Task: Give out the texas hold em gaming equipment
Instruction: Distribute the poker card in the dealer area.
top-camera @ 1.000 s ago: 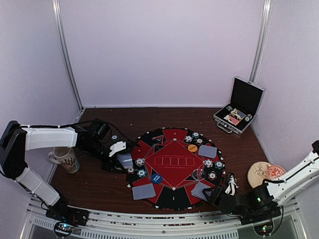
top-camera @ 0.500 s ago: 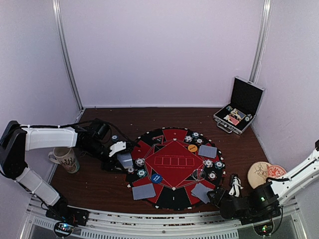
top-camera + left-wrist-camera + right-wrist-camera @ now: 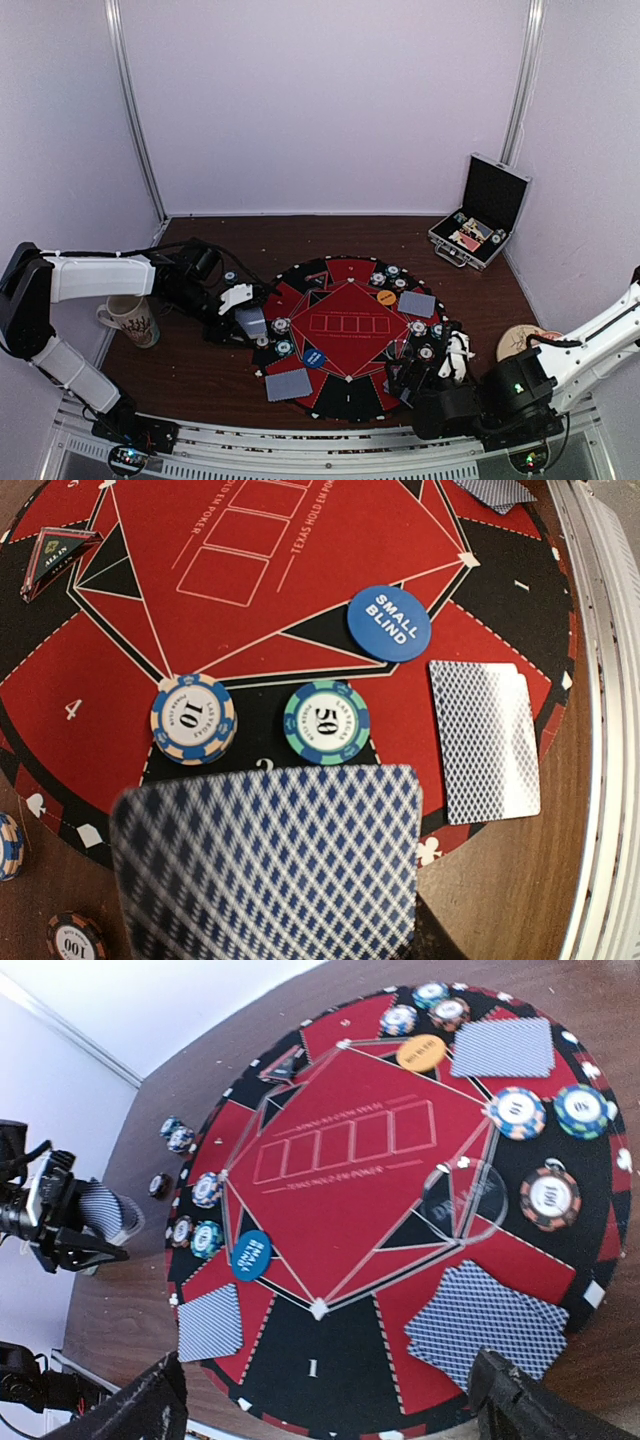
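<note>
A round red and black poker mat [image 3: 350, 335] carries chips, cards and button discs. My left gripper [image 3: 240, 312] is at the mat's left edge, shut on a blue-backed playing card [image 3: 270, 865] that hides its fingers. Past that card lie a 10 chip [image 3: 193, 719], a teal 50 chip [image 3: 326, 722], the blue small blind disc [image 3: 389, 623] and a flat card [image 3: 484, 740]. My right gripper [image 3: 325, 1405] hangs open over the mat's near edge, nothing between its fingers. Below it lie overlapping cards [image 3: 487, 1325], another card [image 3: 210, 1322], a clear dealer disc [image 3: 463, 1200] and an orange disc [image 3: 421, 1052].
A patterned mug [image 3: 132, 320] stands left of the mat behind my left arm. An open silver-edged case [image 3: 480, 222] sits at the back right. A round wooden coaster [image 3: 520, 340] lies right of the mat. A few loose chips [image 3: 175, 1135] lie off the mat's left edge.
My right arm has swung left, from beside the mat to over its near right edge, and its jaws have opened wide. The left gripper and its card have not moved.
</note>
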You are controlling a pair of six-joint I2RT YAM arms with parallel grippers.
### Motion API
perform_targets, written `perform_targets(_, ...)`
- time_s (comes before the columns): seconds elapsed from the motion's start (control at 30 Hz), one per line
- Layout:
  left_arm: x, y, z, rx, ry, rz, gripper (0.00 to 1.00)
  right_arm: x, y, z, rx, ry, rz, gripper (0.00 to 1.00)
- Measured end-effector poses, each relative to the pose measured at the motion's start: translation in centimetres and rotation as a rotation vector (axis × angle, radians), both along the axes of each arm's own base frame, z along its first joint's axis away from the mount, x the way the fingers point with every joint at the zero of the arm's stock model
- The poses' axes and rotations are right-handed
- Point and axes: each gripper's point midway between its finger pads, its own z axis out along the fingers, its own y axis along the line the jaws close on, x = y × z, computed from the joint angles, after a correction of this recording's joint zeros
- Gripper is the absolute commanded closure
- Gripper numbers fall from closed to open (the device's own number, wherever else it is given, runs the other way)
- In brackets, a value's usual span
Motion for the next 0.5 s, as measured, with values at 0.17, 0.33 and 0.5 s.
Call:
perform_targets(0.17, 0.0, 0.0, 0.0, 0.0, 0.0, 0.0, 0.65, 0.6, 3.6, 4.1, -0.086, -0.177, 0.079, 0.0)
perform_targets(0.33, 0.0, 0.0, 0.0, 0.0, 0.0, 0.0, 0.65, 2.3, 6.1, 6.4, -0.047, -0.257, 0.143, 0.0)
perform_targets(0.5, 0.0, 0.0, 0.0, 0.0, 0.0, 0.0, 0.65, 7.0, 5.9, 4.9, 0.041, -0.235, 0.17, 0.0)
